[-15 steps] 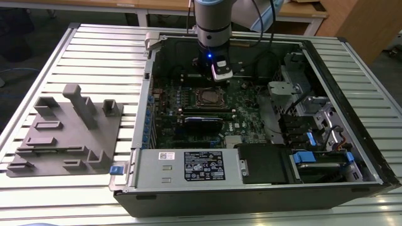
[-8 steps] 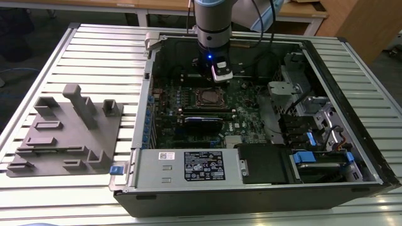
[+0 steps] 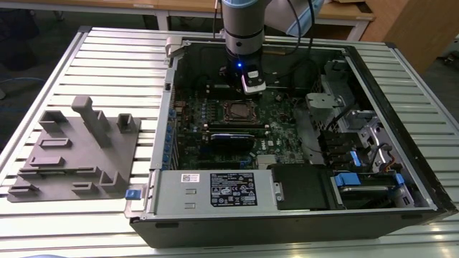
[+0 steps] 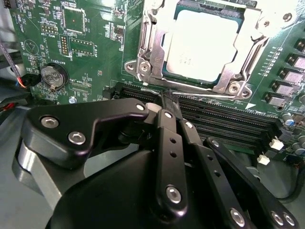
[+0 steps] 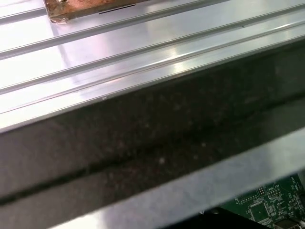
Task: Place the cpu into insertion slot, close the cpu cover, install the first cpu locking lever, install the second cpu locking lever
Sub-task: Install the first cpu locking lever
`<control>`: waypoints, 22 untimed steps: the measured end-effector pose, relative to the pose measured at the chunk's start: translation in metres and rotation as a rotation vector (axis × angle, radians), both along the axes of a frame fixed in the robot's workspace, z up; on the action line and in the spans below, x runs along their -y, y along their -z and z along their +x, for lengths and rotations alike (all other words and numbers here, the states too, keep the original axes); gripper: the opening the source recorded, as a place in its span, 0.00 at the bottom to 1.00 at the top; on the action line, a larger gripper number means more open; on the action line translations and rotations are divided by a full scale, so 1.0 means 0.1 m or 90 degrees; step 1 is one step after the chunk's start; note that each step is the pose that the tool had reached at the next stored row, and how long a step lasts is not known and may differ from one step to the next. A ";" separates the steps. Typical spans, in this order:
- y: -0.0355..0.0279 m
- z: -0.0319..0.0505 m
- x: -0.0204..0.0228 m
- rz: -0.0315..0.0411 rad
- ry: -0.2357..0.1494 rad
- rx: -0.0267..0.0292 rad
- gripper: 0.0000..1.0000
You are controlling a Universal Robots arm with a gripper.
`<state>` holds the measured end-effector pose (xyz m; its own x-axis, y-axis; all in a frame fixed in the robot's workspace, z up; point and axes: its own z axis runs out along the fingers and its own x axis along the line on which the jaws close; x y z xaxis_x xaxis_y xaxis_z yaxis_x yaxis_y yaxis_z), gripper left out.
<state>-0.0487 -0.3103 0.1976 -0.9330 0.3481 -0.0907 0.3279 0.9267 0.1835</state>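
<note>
In the second wrist view the cpu (image 4: 202, 45) lies flat in the insertion slot (image 4: 157, 71) on the green board, its silver-grey top facing up. The cpu cover (image 4: 148, 45) is down around it as a silvery frame. My gripper (image 4: 167, 98) is shut, black fingers (image 4: 169, 143) pressed together, tips right at the socket's near edge where a thin wire lever (image 4: 205, 94) runs. Whether the tips touch the lever I cannot tell. In the exterior view the gripper (image 3: 251, 92) hangs inside the open case just behind the insertion slot (image 3: 240, 111).
Long black memory slots (image 4: 228, 119) lie beside the socket, and a coin battery (image 4: 52, 76) sits on the board. The case walls (image 3: 169, 107) surround the work. A grey fixture block (image 3: 79, 150) stands on the slatted table at the exterior view's left. Drive bays (image 3: 358, 161) fill the right.
</note>
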 end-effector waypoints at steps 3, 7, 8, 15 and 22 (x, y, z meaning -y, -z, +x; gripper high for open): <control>0.000 0.005 0.001 0.0000 0.000 0.0000 0.11; 0.000 0.007 0.000 -0.0001 0.000 0.0002 0.11; 0.002 0.007 0.000 0.0003 0.000 0.0010 0.11; 0.005 0.007 0.001 0.0009 -0.001 0.0029 0.11; 0.025 0.007 0.009 -0.0007 -0.001 0.0063 0.11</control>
<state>-0.0480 -0.3112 0.1951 -0.9324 0.3471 -0.1004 0.3252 0.9272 0.1857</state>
